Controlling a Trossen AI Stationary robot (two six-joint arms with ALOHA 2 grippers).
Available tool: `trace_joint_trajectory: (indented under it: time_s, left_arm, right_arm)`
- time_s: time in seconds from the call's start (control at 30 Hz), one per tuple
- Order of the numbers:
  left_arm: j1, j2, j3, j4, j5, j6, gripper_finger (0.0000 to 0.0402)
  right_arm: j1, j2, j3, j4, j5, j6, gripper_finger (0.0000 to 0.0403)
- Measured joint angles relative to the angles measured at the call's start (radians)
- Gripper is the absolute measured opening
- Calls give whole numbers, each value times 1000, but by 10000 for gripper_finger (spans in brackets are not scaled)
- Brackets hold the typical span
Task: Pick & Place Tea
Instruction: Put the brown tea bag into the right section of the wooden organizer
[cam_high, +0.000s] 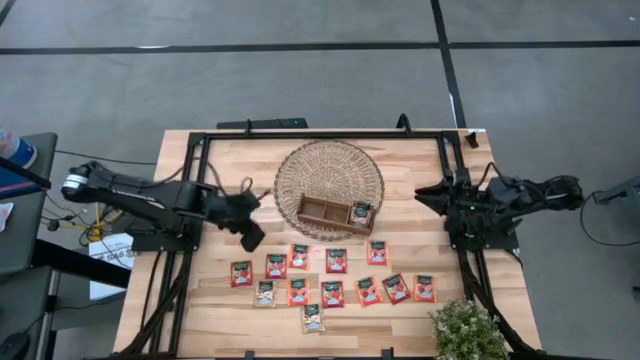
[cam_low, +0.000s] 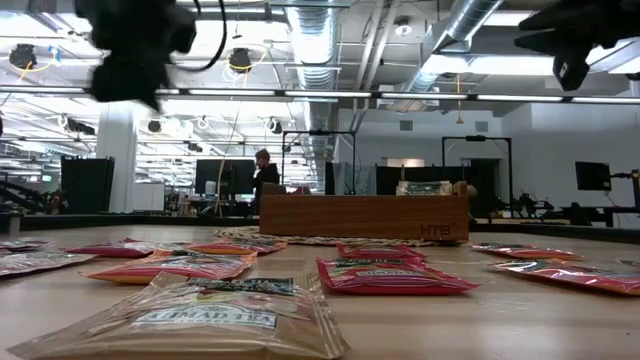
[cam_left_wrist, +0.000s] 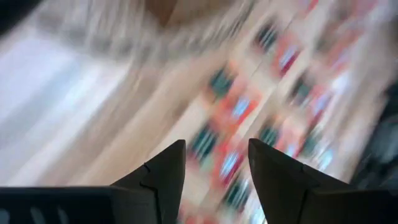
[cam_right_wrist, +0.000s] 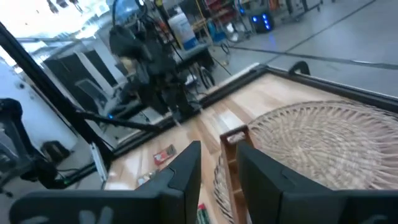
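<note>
Several red-orange tea sachets (cam_high: 333, 260) and a few whitish ones (cam_high: 313, 318) lie flat in rows on the near half of the wooden table; they also fill the foreground of the low view (cam_low: 240, 310). One sachet (cam_high: 361, 212) sits in the right compartment of the brown wooden tray (cam_high: 322, 210), its top showing above the tray wall (cam_low: 425, 187). My left gripper (cam_high: 252, 238) (cam_left_wrist: 217, 162) hangs open and empty above the table, left of the tray and beyond the sachet rows. My right gripper (cam_high: 428, 192) (cam_right_wrist: 219, 163) waits open and empty at the table's right side.
The tray rests on a round wicker mat (cam_high: 330, 160) in the middle of the table's far half. A small potted plant (cam_high: 467, 328) stands at the near right corner. A black frame (cam_high: 320, 134) runs around the table. Bare wood lies left of the sachets.
</note>
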Motion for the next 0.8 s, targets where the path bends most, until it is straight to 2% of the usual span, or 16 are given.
trace_joint_trajectory:
  time_s: [0.13, 0.23, 0.43, 0.8]
  left_arm:
    - [-71, 101, 42, -117, 38, -31, 167]
    - [-128, 167, 43, -99, 82, -32, 167]
    - [-214, 271, 43, -89, 92, -36, 167]
    - [-284, 344, 43, 68, 57, 21, 167]
  right_arm:
    - [1, -22, -35, 20, 0, 1, 93]
    - [1, -26, -38, 16, 1, 1, 93]
    - [1, -27, -38, 15, 2, 1, 93]
    - [1, -27, -38, 13, 3, 2, 93]
